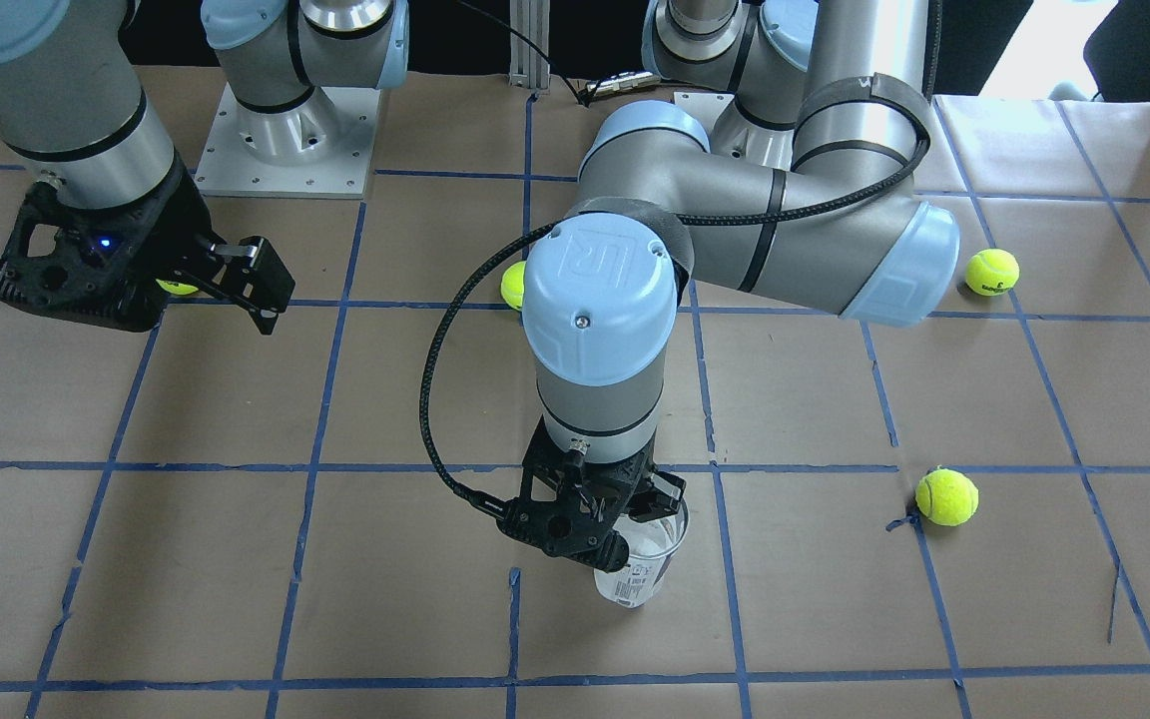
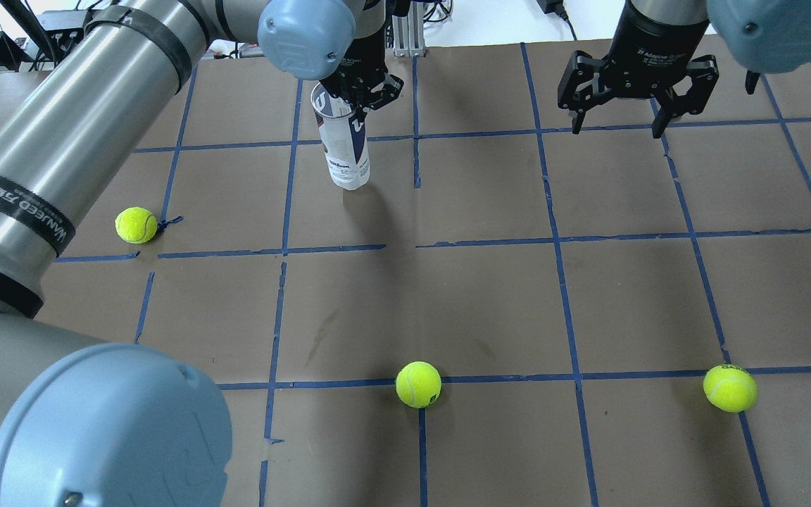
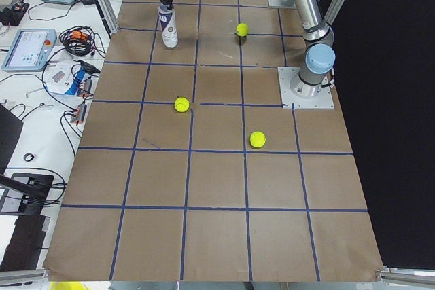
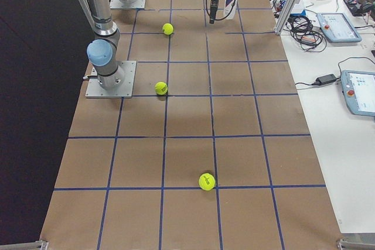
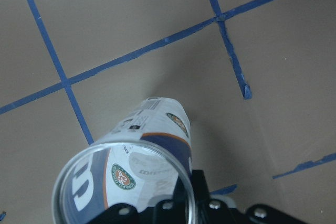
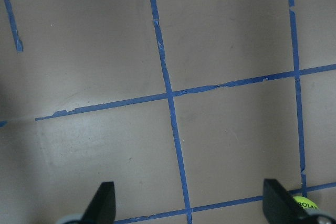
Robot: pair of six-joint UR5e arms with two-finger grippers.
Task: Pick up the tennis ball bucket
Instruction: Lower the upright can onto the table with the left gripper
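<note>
The tennis ball bucket (image 2: 344,144) is a clear tube with a white-and-navy label, upright and open at the top. It also shows in the front view (image 1: 641,569) and the left wrist view (image 5: 152,140). My left gripper (image 2: 357,98) is shut on its rim from above, also seen in the front view (image 1: 625,514). I cannot tell whether the tube's base touches the paper. My right gripper (image 2: 617,127) hangs open and empty above the table, far to the tube's right, and also shows in the front view (image 1: 266,288).
Several yellow-green tennis balls lie loose on the brown paper with its blue tape grid: one (image 2: 136,224) left of the tube, one (image 2: 418,384) near the middle front, one (image 2: 729,388) at the right. Another ball (image 1: 992,272) lies beside the left arm's elbow.
</note>
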